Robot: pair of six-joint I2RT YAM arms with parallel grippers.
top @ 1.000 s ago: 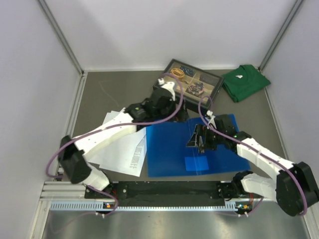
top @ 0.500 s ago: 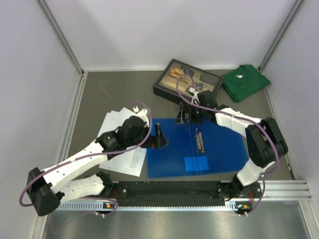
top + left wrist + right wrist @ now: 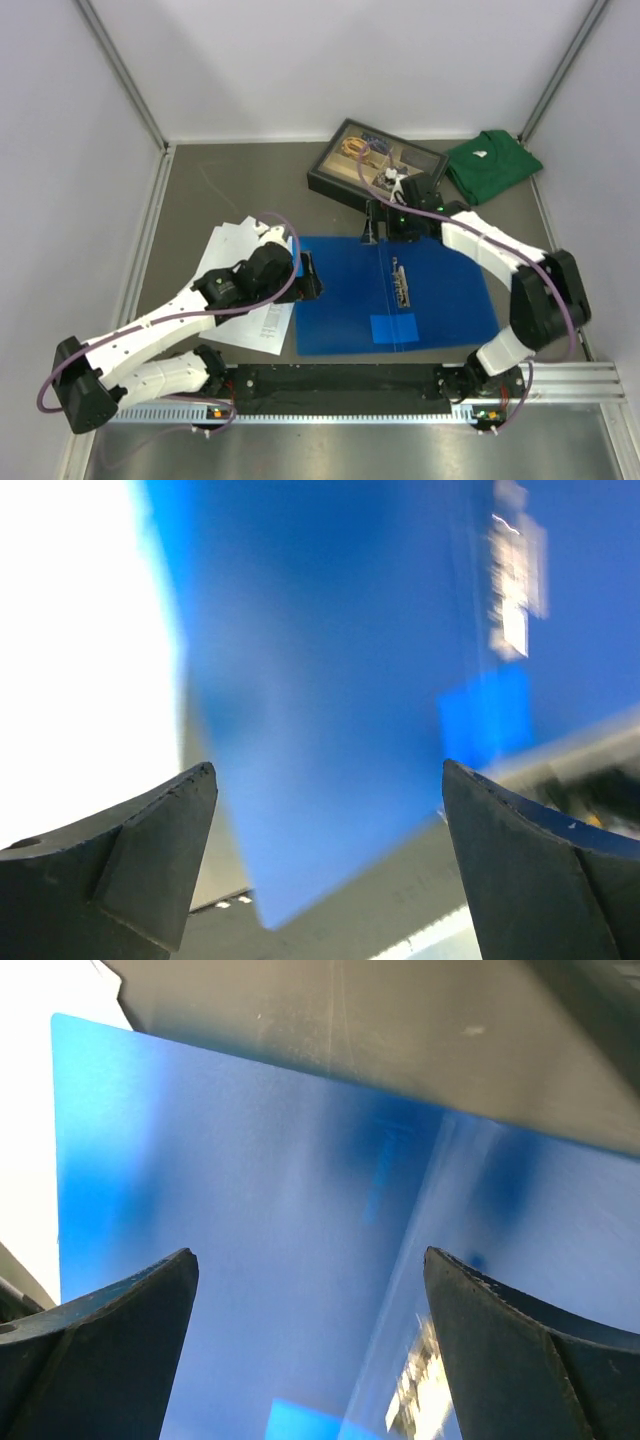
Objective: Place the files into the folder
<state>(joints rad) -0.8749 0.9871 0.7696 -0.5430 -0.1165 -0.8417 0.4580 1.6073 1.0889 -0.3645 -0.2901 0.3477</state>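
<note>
- Gray table (image 3: 200, 190) w/ white walls on 3 sides.
- Blue folder (image 3: 440, 300) lies flat & open in the middle of the table, near the arm bases. It has a lighter blue pocket (image 3: 392, 328) at its near edge & a small metal clip (image 3: 403, 285) by the fold.
- Files (image 3: 235, 250) = messy pile of white sheets on the table, left of the folder, right up against its left edge. Not inside it.
- Left gripper (image 3: 308, 278) is over the folder's left edge, next to the files. Fingers spread wide, nothing in them. Left wrist cam: blue folder (image 3: 330, 680) below, white paper (image 3: 80, 630) to one side.
- Right gripper (image 3: 385, 225) is at the folder's far edge, near the fold. Fingers spread wide too, holding nothing. Right wrist cam: blue folder (image 3: 250, 1210) fills the gap betw. them.
- Black tray (image 3: 375, 165) w/ small stuff sits at the back; green shirt (image 3: 492, 165) is to its right.
</note>
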